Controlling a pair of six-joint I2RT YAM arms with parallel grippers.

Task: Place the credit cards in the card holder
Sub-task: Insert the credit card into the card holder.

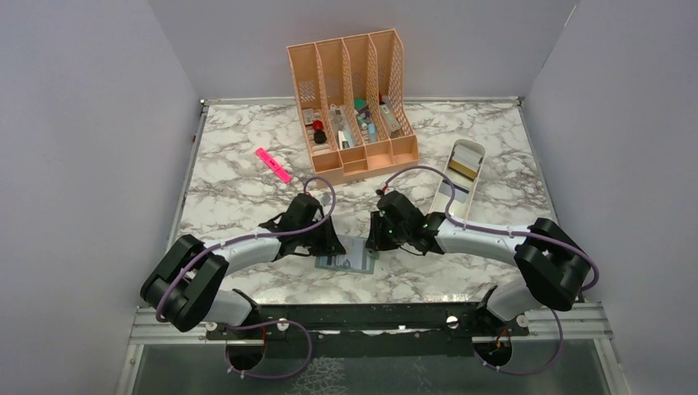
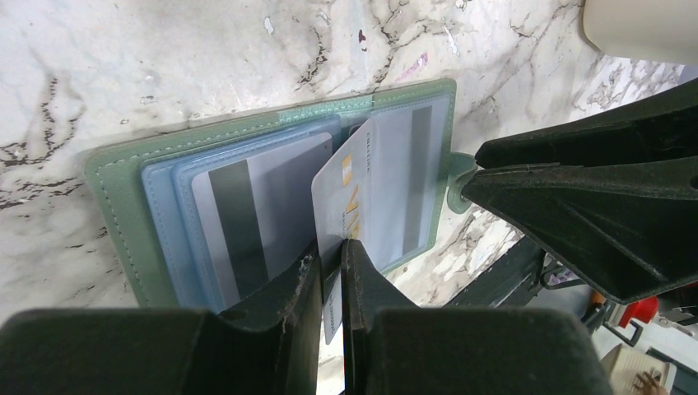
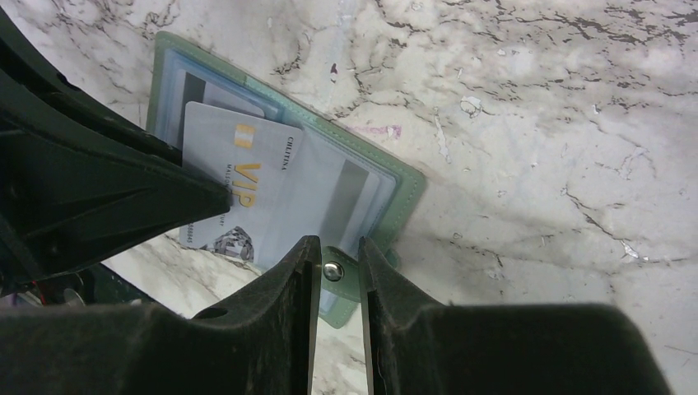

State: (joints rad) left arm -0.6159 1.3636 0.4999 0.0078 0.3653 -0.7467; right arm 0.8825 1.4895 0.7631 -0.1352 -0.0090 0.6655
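Card holder lies open near the front edge of the table, hemmed in on both sides. Left gripper crowds its left half, pinching a card on edge over the pockets. Right gripper sits on the snap tab, jaws slightly apart. Narrow gap between the two. Far side is open marble. Peach organizer, white tray and pink highlighter stand well back.

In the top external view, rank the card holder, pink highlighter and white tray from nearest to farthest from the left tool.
1. card holder, directly beneath the left tool, near the table's front edge.
2. pink highlighter, farther back on the left side.
3. white tray, across the table on the right side.
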